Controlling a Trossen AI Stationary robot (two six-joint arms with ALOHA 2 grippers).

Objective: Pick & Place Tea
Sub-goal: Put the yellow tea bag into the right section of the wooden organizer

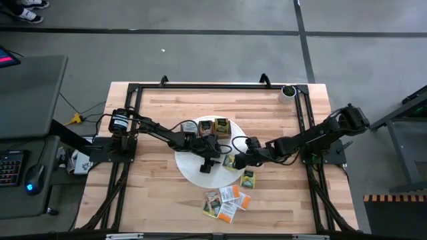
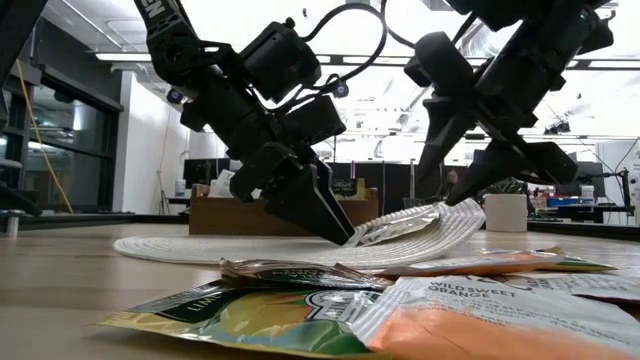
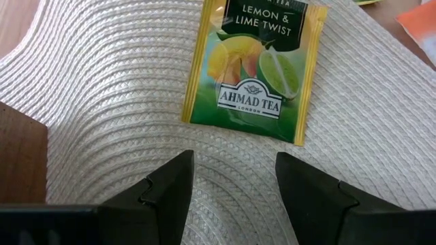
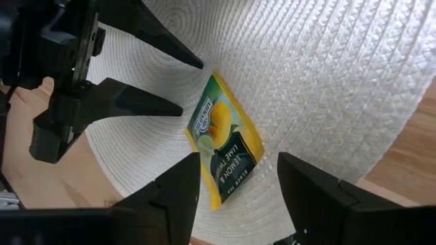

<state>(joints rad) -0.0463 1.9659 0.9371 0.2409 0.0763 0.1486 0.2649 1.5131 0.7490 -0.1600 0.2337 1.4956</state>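
- one green and yellow tea packet (image 3: 253,68) is lying flat on the white woven mat (image 3: 102,88), between the two grippers and touching neither.
- the left gripper (image 3: 234,178) is hovering just above the mat with its fingers spread apart and nothing between them.
- the right gripper (image 4: 238,180) is hanging over the same packet from the other side, fingers also parted and empty.
- the wooden box (image 1: 215,126) is sitting at the far edge of the mat, with packets showing in its compartments.
- several loose packets (image 1: 227,201) are lying in a cluster on the bare table (image 1: 160,200), near its front edge and right beside the mat.
- only the high view is showing the box contents; both wrist views are showing the packet's lemon and lime label clearly.
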